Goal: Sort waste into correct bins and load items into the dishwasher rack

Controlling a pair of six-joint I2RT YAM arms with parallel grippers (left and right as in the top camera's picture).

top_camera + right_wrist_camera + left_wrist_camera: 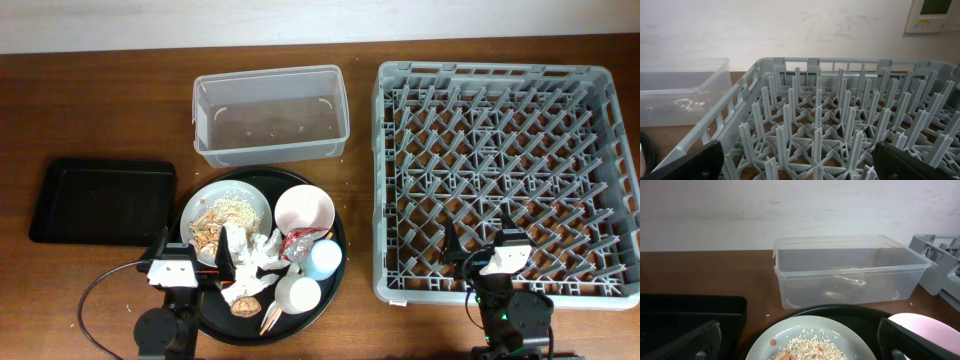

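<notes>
Left gripper (192, 252): lower left of the overhead view, above the near side of the round black tray (340, 245); its fingers stand wide apart with nothing between them.
Right gripper (480, 240): lower right, above the near edge of the dishwasher rack (500, 72); its fingers are spread wide and empty.
Dishwasher rack: right half of the frame, with no items among its pegs.
Clear tub (270, 150): upper centre, just left of the rack.
Black rectangular tray (100, 200): far left, beside the round tray.
White plate (252, 195): upper left part of the round tray, carrying beige food scraps (225, 208).
Pinkish-white bowl (304, 210): just right of the plate, on the round tray.
Napkins (250, 255): crumpled in the middle of the round tray, with the red-and-silver wrapper (298, 243) to their right.
Light blue cup (322, 260): right side of the round tray.
Small white cup (297, 293): just below the blue cup.
Chopsticks (272, 315): at the tray's near edge, beside the brown lump (243, 305).
</notes>
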